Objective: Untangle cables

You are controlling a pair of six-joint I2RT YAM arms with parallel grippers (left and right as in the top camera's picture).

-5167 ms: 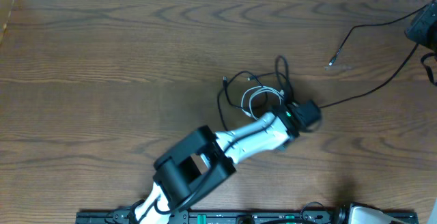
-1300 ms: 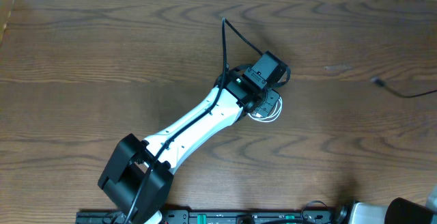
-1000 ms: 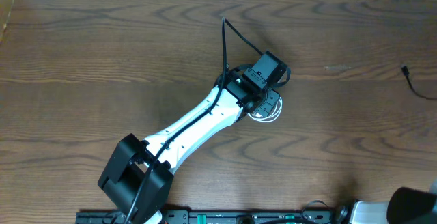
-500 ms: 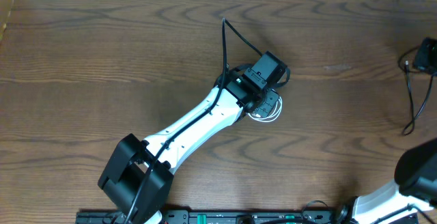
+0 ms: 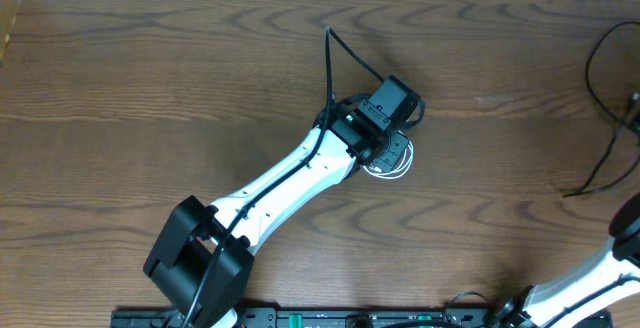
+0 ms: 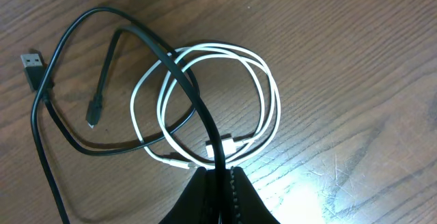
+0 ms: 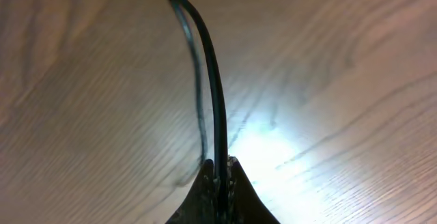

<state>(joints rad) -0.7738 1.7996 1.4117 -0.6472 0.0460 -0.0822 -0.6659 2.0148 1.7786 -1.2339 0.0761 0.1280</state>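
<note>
Brown wood grain runs across the table (image 5: 150,88). Near its middle the left arm (image 5: 290,183) reaches in from the near edge, with the left gripper (image 6: 220,183) raised well above a small tangle. The wrist view shows its two fingers pressed together on the black cable (image 6: 205,121), which leaves the fingertips and sweeps away to the left in a wide arc. Beneath it the white cable (image 6: 217,46) lies flat on the wood in roughly two loose loops, its two small white plugs close together just in front of the fingertips. The black cable crosses over the white coil at its upper left and again near those plugs. Left of the coil, thinner black lengths curve over the wood. One ends in a flat USB plug (image 6: 31,69), another in a small plug (image 6: 93,112) just beside the white loops. Well apart, at the table's right edge, the right arm (image 5: 600,273) comes in from the near corner. The right gripper (image 7: 220,176) has its fingers clamped on a black cord (image 7: 213,80) that runs away from the tips, lifted off the wood with another length of black cord beside it. From overhead this cord loops along the right edge. I cannot tell whether it belongs to the same cable that the left gripper holds.
</note>
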